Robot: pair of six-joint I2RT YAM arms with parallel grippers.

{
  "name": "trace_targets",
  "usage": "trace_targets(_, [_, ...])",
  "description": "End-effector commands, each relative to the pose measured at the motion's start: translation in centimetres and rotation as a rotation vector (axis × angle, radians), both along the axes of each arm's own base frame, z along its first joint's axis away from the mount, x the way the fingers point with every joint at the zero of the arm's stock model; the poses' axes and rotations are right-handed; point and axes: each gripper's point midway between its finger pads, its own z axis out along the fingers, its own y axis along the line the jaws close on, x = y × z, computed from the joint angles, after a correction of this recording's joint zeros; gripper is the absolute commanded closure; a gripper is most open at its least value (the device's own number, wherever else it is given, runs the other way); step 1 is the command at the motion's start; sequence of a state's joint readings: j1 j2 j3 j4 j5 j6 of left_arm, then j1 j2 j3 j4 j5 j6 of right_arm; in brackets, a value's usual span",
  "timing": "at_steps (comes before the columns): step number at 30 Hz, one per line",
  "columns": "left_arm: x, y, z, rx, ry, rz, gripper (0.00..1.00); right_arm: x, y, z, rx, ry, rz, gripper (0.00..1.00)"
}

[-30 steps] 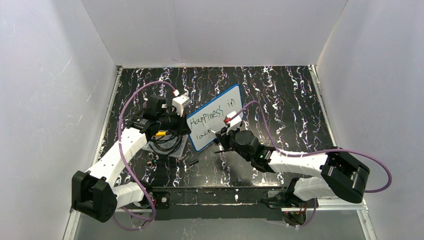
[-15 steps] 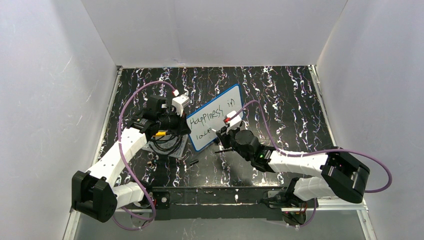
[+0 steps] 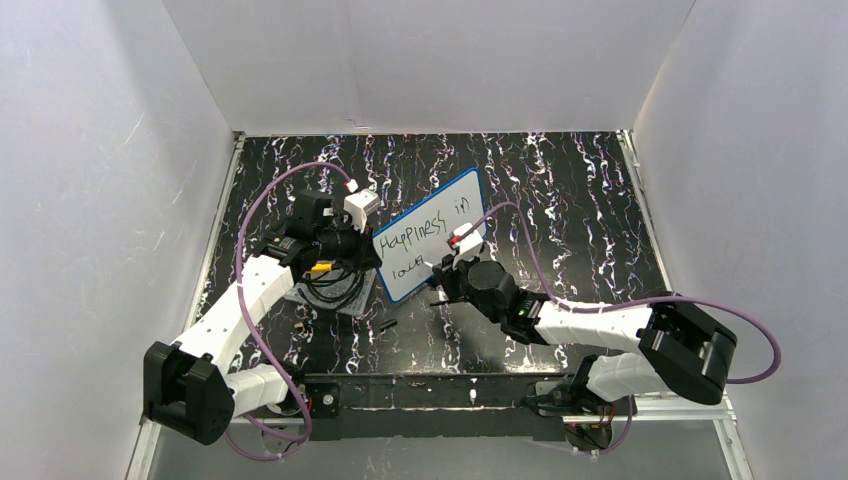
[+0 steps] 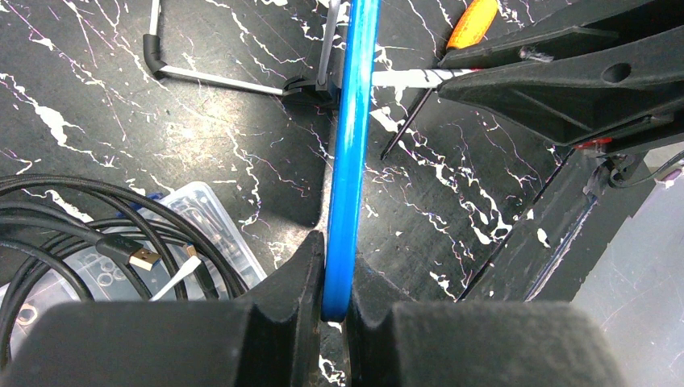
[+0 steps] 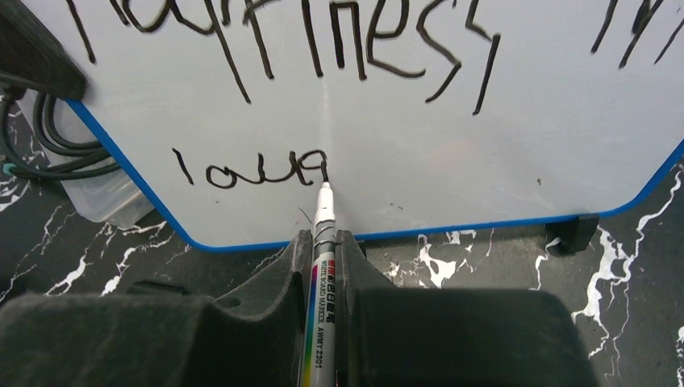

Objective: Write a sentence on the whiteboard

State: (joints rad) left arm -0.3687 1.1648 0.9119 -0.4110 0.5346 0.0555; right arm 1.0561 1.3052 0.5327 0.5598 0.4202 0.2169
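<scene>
Whiteboard (image 5: 484, 153) stands on its long edge at mid-table, face toward the right arm, long axis running near-left to far-right in the top view.

Left gripper (image 4: 337, 266): both fingers pressed onto the board's blue rim at its left end, pinching it edge-on. It serves as the steadying hand.

Right gripper (image 5: 324, 239): clamped on the marker (image 5: 316, 290), barrel pointing straight away from the wrist at the board face.

The sentence (image 3: 422, 232): the top line reads roughly "Happiness in". The lower line so far reads roughly "loue".

Marker tip sits at the foot of the last letter. It looks like it is touching, though actual contact can't be confirmed.

Key relation: bare white lies to the right of the tip along the lower line, toward the board's far-right end. The next strokes should likely travel that way, parallel to the bottom rim. There is not much room below the line before the blue edge. The right arm is the only one placed to write.
</scene>
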Motion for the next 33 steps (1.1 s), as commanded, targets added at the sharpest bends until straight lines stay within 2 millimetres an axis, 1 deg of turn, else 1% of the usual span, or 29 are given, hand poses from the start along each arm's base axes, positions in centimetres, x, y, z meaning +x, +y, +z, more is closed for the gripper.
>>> trace_targets(1, [-0.3,-0.5,1.9,-0.042,-0.035,-0.02,1.0,-0.1,-0.2,-1.3,-0.004,0.039,-0.017,0.99])
trace_targets(6, [-0.3,-0.5,1.8,-0.041,-0.032,-0.021,1.0,-0.5,-0.2,-1.7,-0.004,0.056,-0.003,0.99])
trace_targets(9, [-0.4,-0.5,1.8,-0.041,-0.031,-0.021,1.0,-0.9,0.5,-1.5,0.012,0.058,0.036,0.99])
trace_targets(11, [-0.3,-0.5,1.8,-0.04,-0.032,-0.02,1.0,-1.2,1.2,-1.1,0.029,0.057,0.069,0.99])
trace_targets(15, [-0.3,-0.4,1.7,-0.038,-0.029,-0.018,1.0,-1.3,1.8,0.6,0.086,0.036,0.093,0.99])
trace_targets(17, [-0.3,-0.5,1.8,-0.04,-0.032,-0.02,1.0,-1.3,1.6,1.9,0.12,0.015,0.084,0.99])
trace_targets(20, [-0.3,-0.5,1.8,-0.04,-0.032,-0.02,1.0,-0.9,0.7,3.8,0.161,-0.024,0.047,0.99])
trace_targets(23, [-0.3,-0.5,1.8,-0.039,-0.032,-0.018,1.0,-0.5,-0.2,4.9,0.166,-0.054,0.008,0.99])
trace_targets(27, [-0.4,-0.5,1.8,-0.041,-0.031,-0.02,1.0,0.3,-1.2,5.1,0.137,-0.084,-0.05,0.99])
trace_targets(33, [-0.4,-0.5,1.8,-0.041,-0.028,-0.021,1.0,0.9,-0.7,5.6,0.137,-0.116,-0.051,0.99])
